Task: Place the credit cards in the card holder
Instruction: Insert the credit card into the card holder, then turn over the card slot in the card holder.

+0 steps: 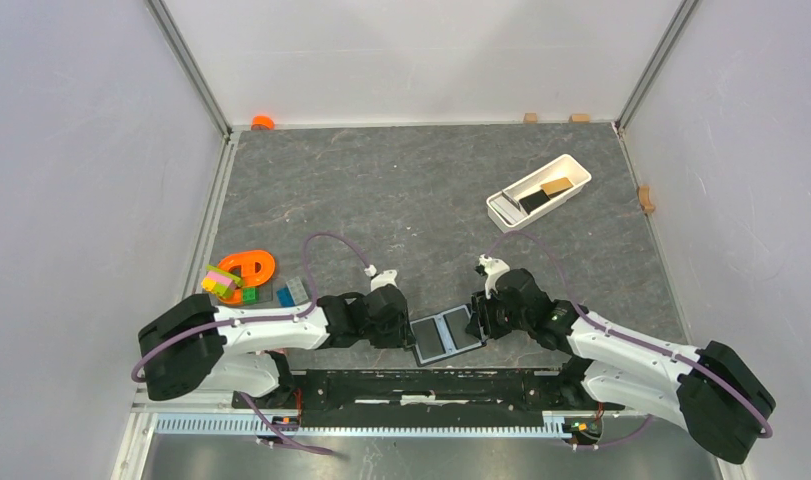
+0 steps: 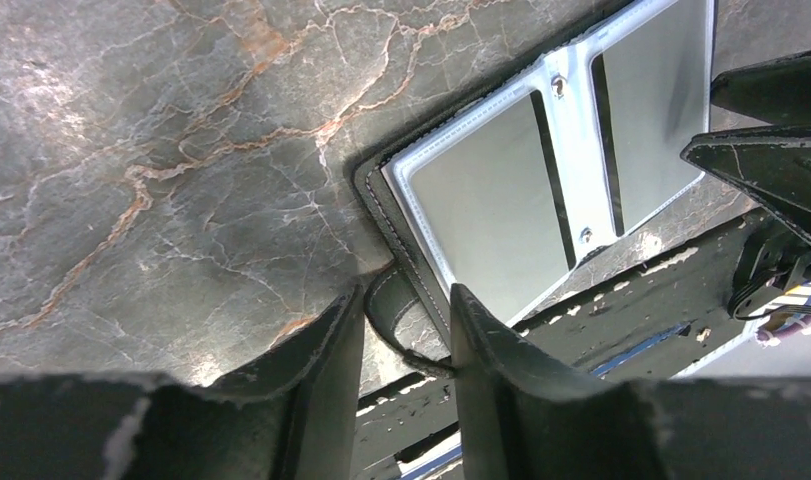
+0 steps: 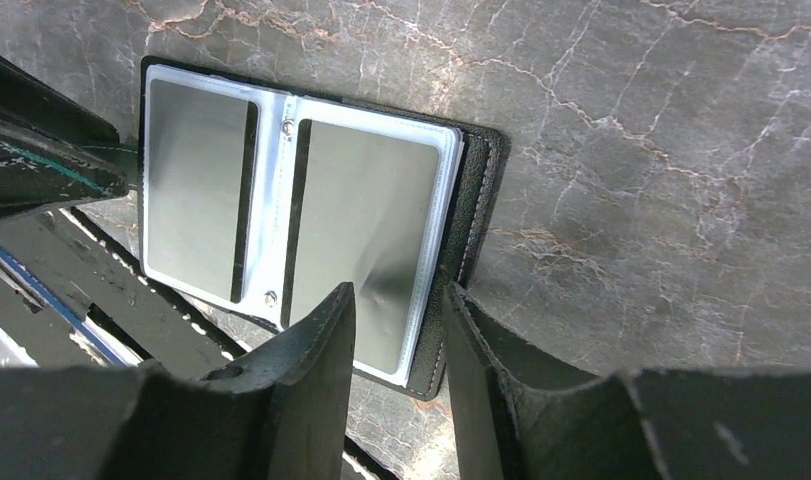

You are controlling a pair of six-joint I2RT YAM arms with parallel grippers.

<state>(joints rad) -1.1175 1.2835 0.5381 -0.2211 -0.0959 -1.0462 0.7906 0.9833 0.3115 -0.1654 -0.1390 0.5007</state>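
Card holder [image 1: 447,337]: black, spread open and flat at near edge of bench [image 1: 381,200], between the two arms. Clear sleeves face up, no card seen in them; likely laid so to expose pockets for loading.

Left jaws: apart, straddling snap tab [image 2: 396,310] at holder's left edge; probably stationed to steady that side.

Right jaws: apart, astride holder's right cover edge, not clamped.

Credit cards [image 1: 533,202]: one black, one tan [image 1: 555,187], lying in white tray [image 1: 501,209], far right, well apart from holder. Loading not yet begun.
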